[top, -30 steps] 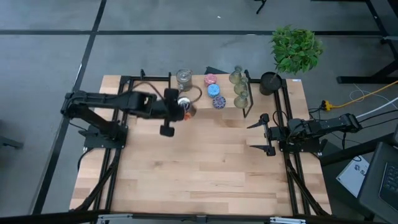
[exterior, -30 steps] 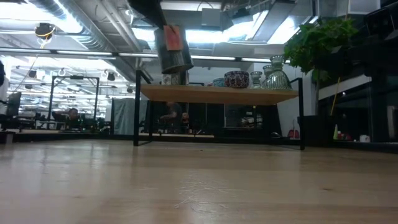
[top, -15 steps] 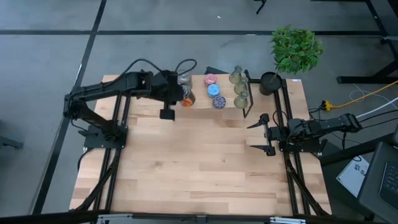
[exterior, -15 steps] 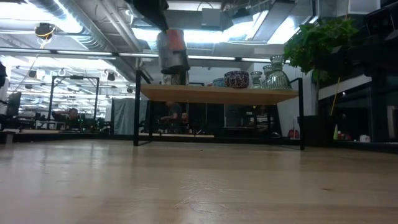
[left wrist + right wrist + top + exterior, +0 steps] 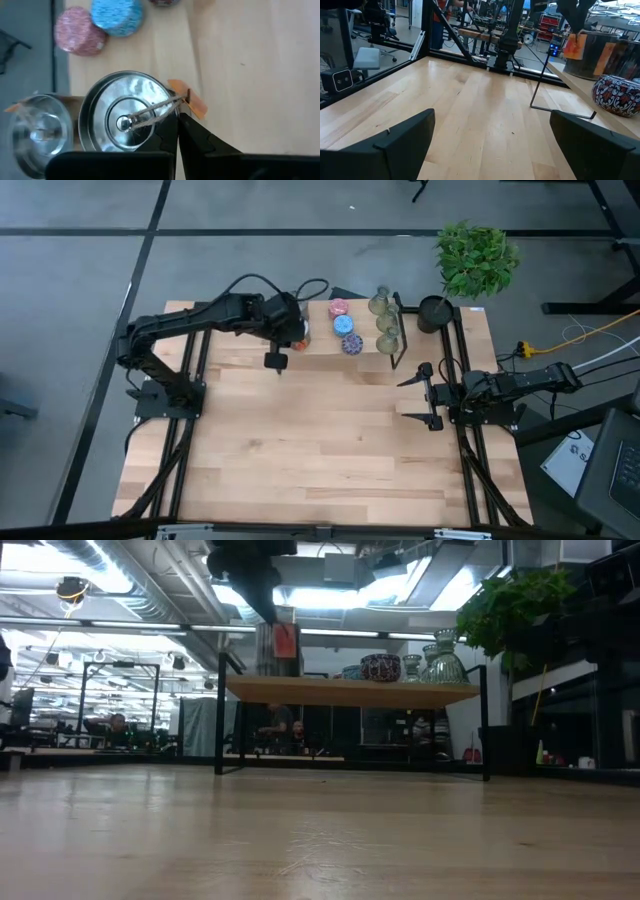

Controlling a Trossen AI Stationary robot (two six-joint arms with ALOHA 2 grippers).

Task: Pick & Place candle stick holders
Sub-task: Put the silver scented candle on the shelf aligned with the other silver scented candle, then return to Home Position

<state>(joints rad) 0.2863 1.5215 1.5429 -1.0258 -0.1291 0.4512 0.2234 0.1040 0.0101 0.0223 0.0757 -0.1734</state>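
My left gripper (image 5: 295, 332) reaches over the raised wooden shelf (image 5: 350, 690) at the table's far edge, shut on a silvery candle stick holder (image 5: 125, 117) with an orange tag. A second silvery holder (image 5: 37, 127) stands right beside it. On the shelf to the right stand the pink holder (image 5: 340, 308), the blue one (image 5: 346, 325), the purple-speckled one (image 5: 352, 344) and three pale green glass ones (image 5: 384, 322). My right gripper (image 5: 420, 395) is open and empty by the table's right edge. My left gripper holds the silvery holder by its rim (image 5: 172, 102), next to the orange tag, with one finger inside the cup and one outside. The fingers come from above, pointing down. The holder is upright, its base (image 5: 280, 672) down at the shelf top.
A black plant pot (image 5: 435, 313) with a green plant (image 5: 476, 255) stands at the shelf's right end. The shelf's black frame legs (image 5: 218, 720) stand on the table. The wooden table (image 5: 320, 440) in front of the shelf is bare.
My left gripper has carried the silvery holder toward the table's far edge and down, from above the table in front of the shelf to the shelf top beside the other silvery holder. The holder was tilted and is now upright.
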